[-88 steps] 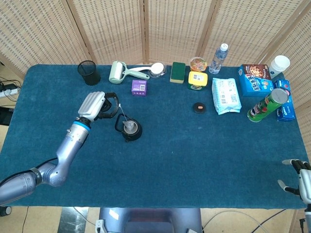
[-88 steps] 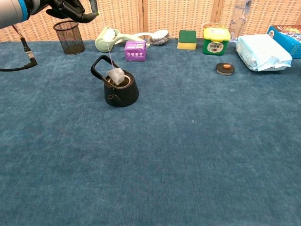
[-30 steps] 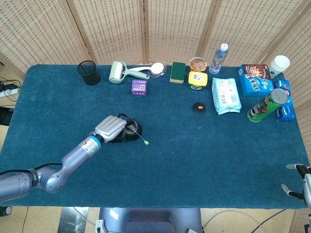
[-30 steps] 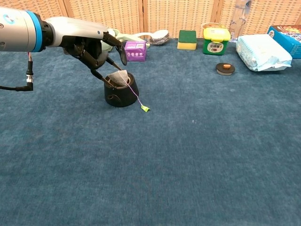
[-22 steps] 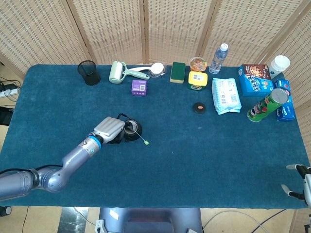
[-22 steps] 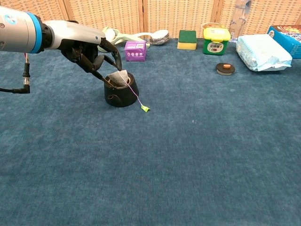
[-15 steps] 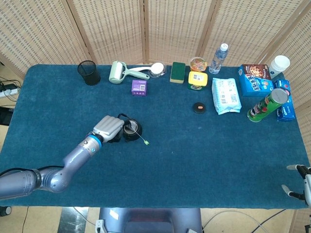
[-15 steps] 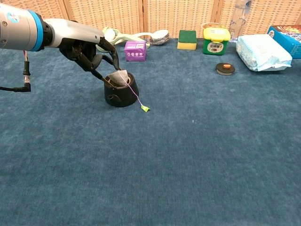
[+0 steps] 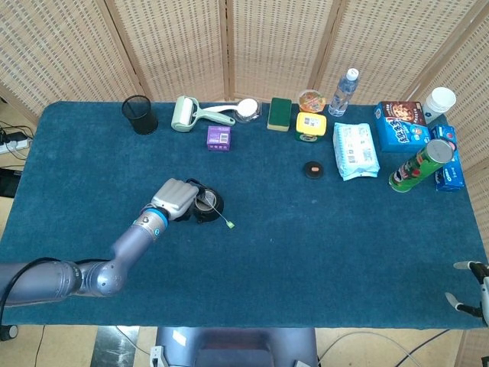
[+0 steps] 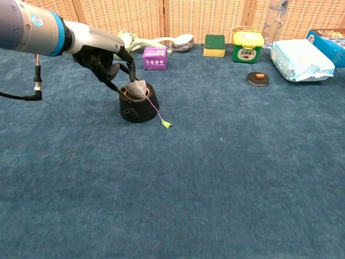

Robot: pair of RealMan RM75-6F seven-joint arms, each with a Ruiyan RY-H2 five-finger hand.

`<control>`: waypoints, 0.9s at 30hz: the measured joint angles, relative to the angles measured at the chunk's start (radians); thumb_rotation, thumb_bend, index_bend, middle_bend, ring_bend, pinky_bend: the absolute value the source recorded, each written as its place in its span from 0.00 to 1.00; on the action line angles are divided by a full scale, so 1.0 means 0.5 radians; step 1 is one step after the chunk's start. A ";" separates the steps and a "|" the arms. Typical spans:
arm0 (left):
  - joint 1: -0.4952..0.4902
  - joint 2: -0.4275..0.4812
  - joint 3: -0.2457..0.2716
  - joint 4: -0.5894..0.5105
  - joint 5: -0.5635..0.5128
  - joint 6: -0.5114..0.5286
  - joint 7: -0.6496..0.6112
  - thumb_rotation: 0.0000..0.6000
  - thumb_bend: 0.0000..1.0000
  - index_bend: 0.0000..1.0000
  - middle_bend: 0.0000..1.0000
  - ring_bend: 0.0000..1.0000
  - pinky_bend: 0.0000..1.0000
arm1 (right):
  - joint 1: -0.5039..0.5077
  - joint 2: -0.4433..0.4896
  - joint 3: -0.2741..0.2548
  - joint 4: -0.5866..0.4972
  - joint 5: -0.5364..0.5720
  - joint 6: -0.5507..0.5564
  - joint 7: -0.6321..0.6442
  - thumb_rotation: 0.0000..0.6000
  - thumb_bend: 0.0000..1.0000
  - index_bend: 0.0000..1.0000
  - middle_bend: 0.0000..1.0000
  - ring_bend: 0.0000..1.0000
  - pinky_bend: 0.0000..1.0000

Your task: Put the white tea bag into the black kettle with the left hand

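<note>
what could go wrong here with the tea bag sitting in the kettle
The white tea bag pokes above the black kettle rim, so it may tip out. Its string and green tag trail onto the table and could snag. The left hand hovers close by the kettle handle and might knock it.

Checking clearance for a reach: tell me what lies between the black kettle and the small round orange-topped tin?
Only bare blue cloth between black kettle and tin, in the chest view.

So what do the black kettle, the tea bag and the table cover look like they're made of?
Black kettle: matte black, heavy-looking, probably cast iron or coated metal; no shine.
Tea bag: thin whitish mesh or paper, slightly see-through, with a thin string ending in a small green tag, likely paper.
Table cover: blue fabric with a fuzzy, mottled nap, like felt or short carpet.
</note>
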 measured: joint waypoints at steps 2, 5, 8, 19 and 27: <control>-0.038 -0.020 0.015 0.012 -0.058 0.004 0.030 1.00 0.91 0.26 1.00 1.00 1.00 | -0.003 -0.002 0.000 0.007 0.002 0.001 0.006 1.00 0.24 0.34 0.34 0.29 0.28; -0.083 -0.045 0.035 0.025 -0.128 0.015 0.073 1.00 0.91 0.26 1.00 1.00 1.00 | -0.008 -0.004 0.000 0.016 0.002 0.004 0.018 1.00 0.24 0.34 0.34 0.29 0.28; -0.121 -0.067 0.053 0.037 -0.192 0.022 0.113 1.00 0.91 0.26 1.00 1.00 1.00 | -0.013 -0.005 0.002 0.025 0.006 0.006 0.027 1.00 0.24 0.35 0.34 0.29 0.28; -0.187 -0.130 0.099 0.109 -0.311 0.006 0.161 1.00 0.90 0.26 1.00 1.00 1.00 | -0.027 -0.007 0.005 0.034 0.010 0.013 0.040 1.00 0.24 0.34 0.34 0.29 0.29; -0.203 -0.170 0.100 0.154 -0.325 0.008 0.161 1.00 0.90 0.26 1.00 1.00 1.00 | -0.034 -0.007 0.006 0.036 0.013 0.012 0.042 1.00 0.24 0.34 0.34 0.29 0.29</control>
